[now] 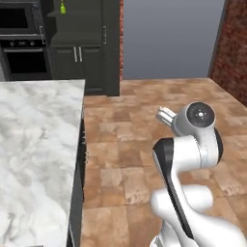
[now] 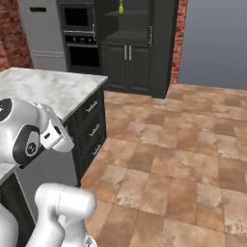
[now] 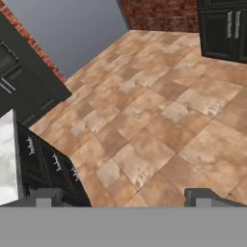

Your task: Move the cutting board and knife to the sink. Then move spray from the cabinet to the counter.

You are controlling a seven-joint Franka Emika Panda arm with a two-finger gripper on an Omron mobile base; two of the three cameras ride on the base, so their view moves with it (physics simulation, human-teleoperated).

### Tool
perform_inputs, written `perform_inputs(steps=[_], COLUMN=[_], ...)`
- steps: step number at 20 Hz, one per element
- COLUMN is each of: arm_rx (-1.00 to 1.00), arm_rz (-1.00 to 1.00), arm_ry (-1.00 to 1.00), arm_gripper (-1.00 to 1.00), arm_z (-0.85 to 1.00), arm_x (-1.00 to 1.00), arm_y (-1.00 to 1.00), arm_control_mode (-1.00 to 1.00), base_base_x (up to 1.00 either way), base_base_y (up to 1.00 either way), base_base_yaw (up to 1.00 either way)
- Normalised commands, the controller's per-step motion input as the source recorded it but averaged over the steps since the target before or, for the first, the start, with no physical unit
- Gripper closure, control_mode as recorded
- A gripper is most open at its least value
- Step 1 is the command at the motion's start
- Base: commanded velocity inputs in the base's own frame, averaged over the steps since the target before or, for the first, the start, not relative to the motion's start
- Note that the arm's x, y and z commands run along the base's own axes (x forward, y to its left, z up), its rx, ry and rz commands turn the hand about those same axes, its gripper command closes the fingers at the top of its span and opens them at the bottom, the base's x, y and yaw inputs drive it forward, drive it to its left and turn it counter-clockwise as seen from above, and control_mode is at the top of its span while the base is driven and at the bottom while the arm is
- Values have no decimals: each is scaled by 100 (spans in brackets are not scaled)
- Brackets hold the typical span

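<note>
I'm carrying the gripper (image 3: 123,197) wide and empty, and risking clipping the counter (image 1: 34,140) at left while approaching the spray (image 1: 62,7) in the cabinet (image 1: 103,53) at upper left.

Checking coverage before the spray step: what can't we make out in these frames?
- spray: tiny green bottle on the cabinet shelf, top edge of both base views; label and nozzle too small to read.
- Cabinet shelves: upper part cut off by the frame in both base views.
- counter: its left and near parts run off the left base view's edges.
- gripper: hand view catches just the fingertips; jaws stand open over bare floor.
</note>
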Motion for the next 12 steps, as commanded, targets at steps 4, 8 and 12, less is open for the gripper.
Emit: perform_inputs(steps=[4,8,12], arm_rx=[0,0,0], arm_rz=[0,0,0], arm_ry=[0,0,0], arm_gripper=[-100,-100,-100], arm_z=[0,0,0], arm_x=[0,0,0], arm_y=[0,0,0], arm_control_mode=[100,100,100], base_base_x=[100,100,100], base_base_y=[-55,-35,-5], base_base_yaw=[-11,-2,0])
